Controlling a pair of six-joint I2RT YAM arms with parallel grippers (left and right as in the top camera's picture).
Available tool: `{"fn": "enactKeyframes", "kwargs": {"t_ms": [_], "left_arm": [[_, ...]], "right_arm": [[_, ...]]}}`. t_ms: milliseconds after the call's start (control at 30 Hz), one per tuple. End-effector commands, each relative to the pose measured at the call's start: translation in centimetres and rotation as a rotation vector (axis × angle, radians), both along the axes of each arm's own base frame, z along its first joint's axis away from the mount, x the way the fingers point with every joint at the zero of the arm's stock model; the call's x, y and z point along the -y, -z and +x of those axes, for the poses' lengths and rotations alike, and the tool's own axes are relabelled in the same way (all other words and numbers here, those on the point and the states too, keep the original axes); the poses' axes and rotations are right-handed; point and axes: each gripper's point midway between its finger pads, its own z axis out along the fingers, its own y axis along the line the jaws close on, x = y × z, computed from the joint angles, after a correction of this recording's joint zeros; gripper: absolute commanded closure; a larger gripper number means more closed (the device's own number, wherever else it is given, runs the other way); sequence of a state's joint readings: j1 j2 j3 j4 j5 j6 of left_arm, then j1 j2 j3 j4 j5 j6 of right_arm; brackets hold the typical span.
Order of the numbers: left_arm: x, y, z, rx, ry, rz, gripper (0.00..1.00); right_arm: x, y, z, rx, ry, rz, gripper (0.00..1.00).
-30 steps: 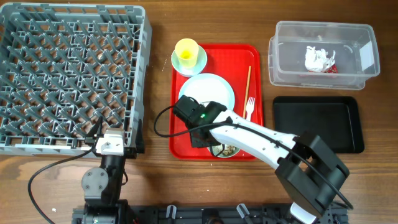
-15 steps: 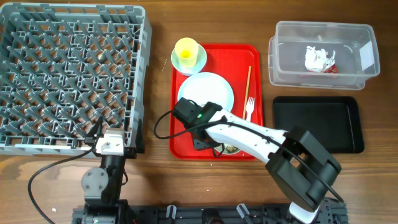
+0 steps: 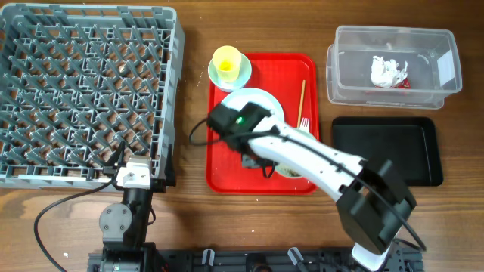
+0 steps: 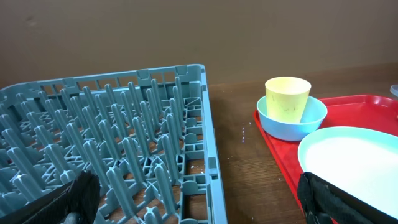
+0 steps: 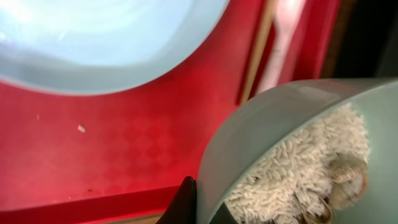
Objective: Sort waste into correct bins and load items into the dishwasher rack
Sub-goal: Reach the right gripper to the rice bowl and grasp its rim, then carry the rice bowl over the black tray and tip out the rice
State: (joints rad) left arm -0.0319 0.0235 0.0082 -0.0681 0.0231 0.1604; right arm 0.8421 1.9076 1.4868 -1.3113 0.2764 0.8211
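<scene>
- Rightward since a second ago, I'm swinging the pale blue-green round bowl (image 5: 273,118), right gripper (image 3: 265,160) clamping its rim.
- Tilting risks shedding loose white rice (image 5: 298,162) below the fingers.

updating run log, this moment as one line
right fingers: shut on rice bowl rim, at red tray | left fingers: open, by dishwasher rack | wrapper: in clear tub

overhead: straight down | left wrist: raised, beside rack (image 4: 124,143) | right wrist: close | shared: red tray (image 3: 227,170)
</scene>
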Motion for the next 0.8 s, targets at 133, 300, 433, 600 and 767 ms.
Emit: {"fn": "enactKeyframes", "kwargs": {"t_ms": [133, 300, 433, 600, 767], "left_arm": [[-0.2, 0.4, 0.0, -0.012, -0.01, 0.018, 0.0], [-0.2, 0.4, 0.0, -0.011, -0.01, 0.018, 0.0], [-0.2, 0.4, 0.0, -0.012, -0.01, 0.018, 0.0], [-0.2, 0.4, 0.0, -0.012, -0.01, 0.018, 0.0], [-0.2, 0.4, 0.0, -0.012, -0.01, 0.018, 0.0]], "right_arm": [[8.3, -6.2, 4.5, 0.068, 0.307, 0.151, 0.96], [14.1, -8.4, 5.9, 0.053, 0.41, 0.339, 0.96], [18.6, -8.0, 6.7, 0.026, 0.439, 0.508, 0.96], [20.5, -6.8, 6.4, 0.016, 0.446, 0.806, 0.96], [23.2, -6.0, 6.1, 0.087, 0.509, 0.992, 0.96]]}}
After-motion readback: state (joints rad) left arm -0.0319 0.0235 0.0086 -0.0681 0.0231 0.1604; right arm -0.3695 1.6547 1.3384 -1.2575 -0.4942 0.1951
